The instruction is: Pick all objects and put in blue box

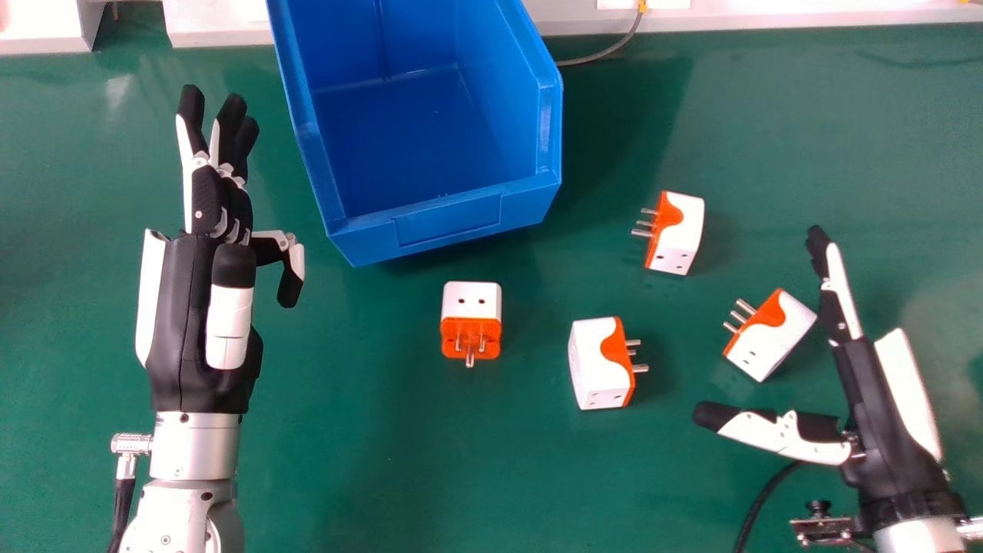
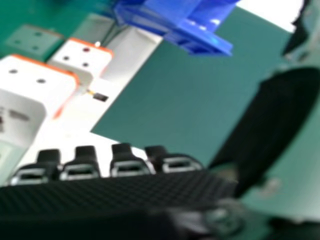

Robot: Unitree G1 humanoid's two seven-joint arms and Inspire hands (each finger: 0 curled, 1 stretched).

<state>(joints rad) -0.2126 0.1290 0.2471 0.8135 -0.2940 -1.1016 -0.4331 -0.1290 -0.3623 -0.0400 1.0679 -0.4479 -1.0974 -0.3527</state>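
Your right hand point(image 1: 891, 438) has its fingers point(image 1: 840, 292) extended and released, near one white-and-orange adapter point(image 1: 768, 338), while your left hand point(image 1: 180, 330), beside the blue box point(image 1: 453, 223), is also relaxed and holds nothing. Farther out on the green table point(image 1: 338, 461), you have a second adapter point(image 1: 595, 361), a third adapter point(image 1: 683, 242) to the box's right, and a fourth adapter point(image 1: 471, 299) just in front of the box.

In front of you, the blue box point(image 1: 453, 224) is smooth plastic with a soft sheen. The plug adapters point(image 1: 601, 367) look like smooth, hard plastic, their prongs point(image 1: 640, 369) shiny metal. Your green tabletop point(image 1: 345, 461) is smooth, faintly glossy.
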